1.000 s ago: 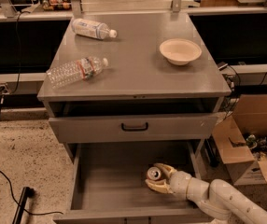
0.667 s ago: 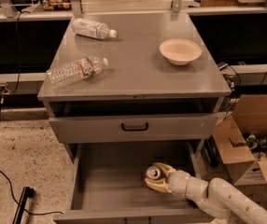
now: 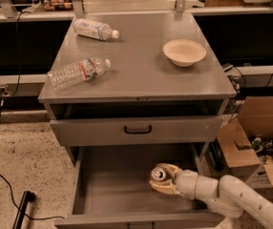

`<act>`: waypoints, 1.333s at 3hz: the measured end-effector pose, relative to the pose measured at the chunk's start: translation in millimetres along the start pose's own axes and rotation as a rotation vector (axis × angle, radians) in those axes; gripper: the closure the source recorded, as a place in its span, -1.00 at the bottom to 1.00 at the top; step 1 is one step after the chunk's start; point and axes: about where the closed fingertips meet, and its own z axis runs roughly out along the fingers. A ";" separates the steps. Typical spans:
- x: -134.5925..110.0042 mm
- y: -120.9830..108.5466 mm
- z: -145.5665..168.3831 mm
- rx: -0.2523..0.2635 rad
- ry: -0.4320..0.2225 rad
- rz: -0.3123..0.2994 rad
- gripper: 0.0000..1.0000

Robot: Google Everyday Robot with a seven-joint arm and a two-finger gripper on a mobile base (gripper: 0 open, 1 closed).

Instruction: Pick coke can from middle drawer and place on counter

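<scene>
The gripper [image 3: 157,179] is clamped on the can [image 3: 159,174], which sits a touch higher in the drawer [image 3: 112,180] than a second ago, toward its right side, below the counter's [image 3: 141,70] front edge. The lift seems to be just starting, and carrying the can up to the counter remains.

At lower centre the gripper [image 3: 156,178] clasps the coke can [image 3: 158,174], hiding all but its silver top. The arm [image 3: 241,198] runs off the lower right corner; the bottom edge crops the middle drawer [image 3: 112,187].
</scene>
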 end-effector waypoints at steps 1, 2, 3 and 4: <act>-43.1 1.3 -34.3 -0.057 0.015 -0.023 1.00; -95.3 -6.6 -85.8 -0.139 0.003 -0.035 1.00; -96.8 7.9 -84.0 -0.190 -0.013 -0.032 1.00; -94.6 8.2 -81.6 -0.207 0.010 -0.024 1.00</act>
